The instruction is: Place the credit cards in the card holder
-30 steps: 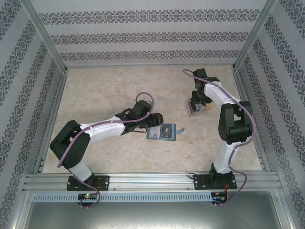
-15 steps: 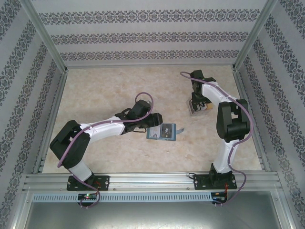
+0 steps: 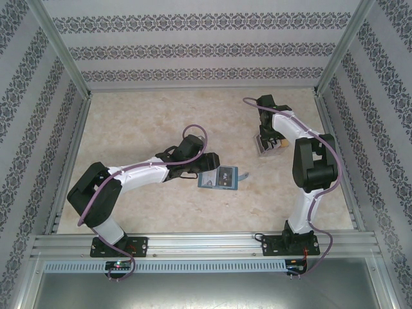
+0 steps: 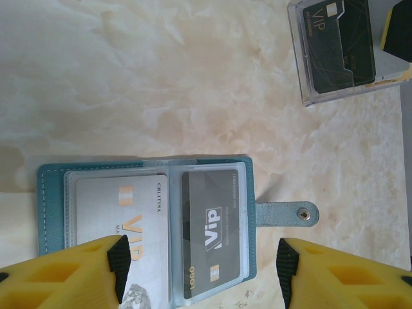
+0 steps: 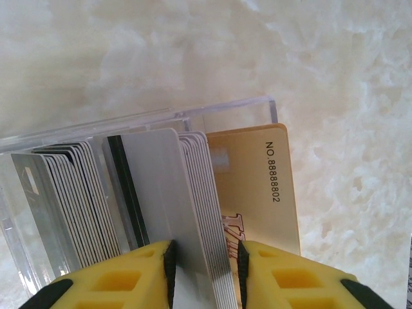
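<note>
Your left gripper (image 4: 203, 267) is hovering open over the small flat teal-blue folding card holder (image 4: 51, 212). Its two yellow fingers (image 4: 84, 273) are standing wide, one toward each end of the wallet, and you cannot tell whether they are touching it. The card holder is lying unfolded on the pale marbled tabletop (image 4: 129, 77), near the table's middle from overhead. Its strap with a metal snap (image 4: 290, 214) is pointing to 3 o'clock in the left wrist view.

Two of the thin rectangular plastic credit cards are sitting in its clear pockets. A whitish card (image 4: 122, 212) marked VIP is at 9 o'clock, and a dark grey card (image 4: 209, 232) marked VIP is just beside it.

At 1 o'clock from the wallet, well apart, a clear rectangular plastic box (image 4: 309, 96) is holding more cards, a dark one (image 4: 338, 45) facing the lens.

Your right gripper (image 5: 205, 264) is reaching into that box (image 5: 225, 109) right of the table's middle. Its yellow fingers (image 5: 129, 277) are straddling a bundle of whitish cards (image 5: 206, 193) standing on edge, with the jaws narrow. You cannot tell whether the pads are pressing the bundle. A tan card (image 5: 257, 187) numbered 88888802 is leaning at 3 o'clock of the bundle, and further pale cards (image 5: 64, 199) are fanning at 9 o'clock.
</note>
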Controlling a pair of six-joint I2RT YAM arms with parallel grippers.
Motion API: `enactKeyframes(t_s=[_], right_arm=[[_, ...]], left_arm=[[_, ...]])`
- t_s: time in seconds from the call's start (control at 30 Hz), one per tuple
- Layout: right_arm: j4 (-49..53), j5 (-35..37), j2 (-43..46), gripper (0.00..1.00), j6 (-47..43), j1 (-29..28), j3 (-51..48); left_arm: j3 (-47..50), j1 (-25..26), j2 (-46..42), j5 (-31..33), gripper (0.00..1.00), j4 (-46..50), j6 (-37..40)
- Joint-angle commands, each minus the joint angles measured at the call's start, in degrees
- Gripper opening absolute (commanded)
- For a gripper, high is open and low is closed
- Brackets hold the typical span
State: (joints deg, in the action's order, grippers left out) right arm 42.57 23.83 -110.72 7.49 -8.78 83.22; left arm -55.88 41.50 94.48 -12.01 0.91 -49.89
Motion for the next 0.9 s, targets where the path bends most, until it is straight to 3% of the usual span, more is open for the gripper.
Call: enactKeyframes(t_s=[0.0, 0.2, 0.37, 0.6, 0.87], right_arm=[[-0.4, 2.6, 2.2, 0.31, 0.0, 0.0, -0.8], [-0.5, 2.9, 2.5, 0.31, 0.0, 0.0, -1.1], [-0.5, 2.4, 2.7, 0.22, 0.0, 0.0, -1.1], [-0.2, 1.5, 3.9, 0.20, 0.3, 0.0, -1.4], [0.3, -1.7, 6.5, 0.10, 0.7, -0.1, -1.6]], left_arm=[[0.5, -0.7, -0.8, -0.7, 0.64, 0.9, 0.1], [0.7, -0.7, -0.9, -0.8, 0.63, 0.6, -0.1], [0.5, -0.7, -0.8, -1.0, 0.64, 0.8, -0.1], [0.4, -0.7, -0.6, -1.2, 0.63, 0.6, -0.3], [0.5, -0.7, -0.6, -1.1, 0.64, 0.7, -0.4]])
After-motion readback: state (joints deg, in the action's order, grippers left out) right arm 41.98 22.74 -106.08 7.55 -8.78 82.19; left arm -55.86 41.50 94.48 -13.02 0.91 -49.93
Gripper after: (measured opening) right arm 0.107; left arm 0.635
